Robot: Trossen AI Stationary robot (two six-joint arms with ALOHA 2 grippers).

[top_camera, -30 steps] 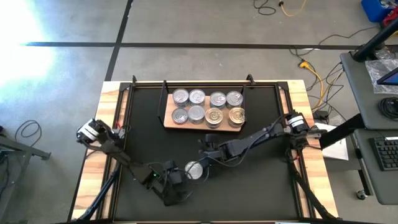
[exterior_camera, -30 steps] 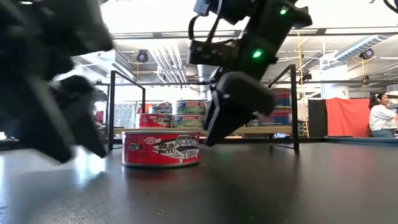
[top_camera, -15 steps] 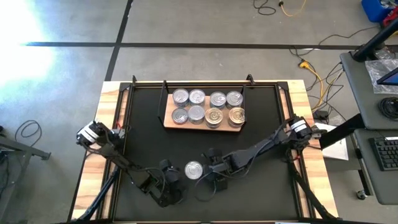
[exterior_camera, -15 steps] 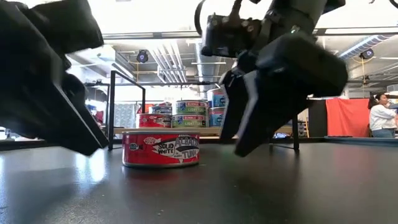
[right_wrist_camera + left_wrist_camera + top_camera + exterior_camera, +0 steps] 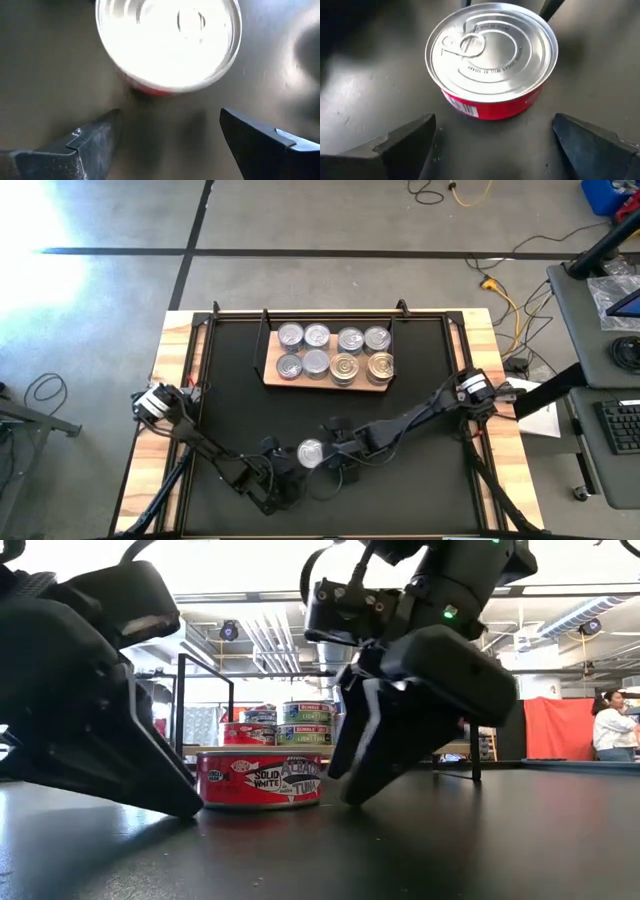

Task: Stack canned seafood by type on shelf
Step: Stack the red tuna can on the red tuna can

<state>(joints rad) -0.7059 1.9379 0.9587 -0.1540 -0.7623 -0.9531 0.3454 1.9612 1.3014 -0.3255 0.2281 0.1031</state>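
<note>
A lone can of seafood (image 5: pixel 311 451), red-sided with a silver pull-tab top (image 5: pixel 490 60), stands upright on the black mat near the table's front. My left gripper (image 5: pixel 289 464) is open just left of it, fingers (image 5: pixel 407 142) short of the can and apart from it. My right gripper (image 5: pixel 333 457) is open just right of the can (image 5: pixel 167 45), also clear of it. In the low view the can (image 5: pixel 260 778) sits between the two grippers. The shelf (image 5: pixel 328 381), a light-wood board, holds several cans in two rows at the far middle.
Black metal frame ends (image 5: pixel 263 340) rise at the shelf's sides. The black mat (image 5: pixel 420 490) has free room right and left of the arms. In the low view a person (image 5: pixel 612 730) stands far off in the room.
My right gripper has swung from the can's far side toward the near edge and now stands at the can's right. My left gripper has sunk toward the mat and turned, closing in on the can's left. The can has stayed put.
</note>
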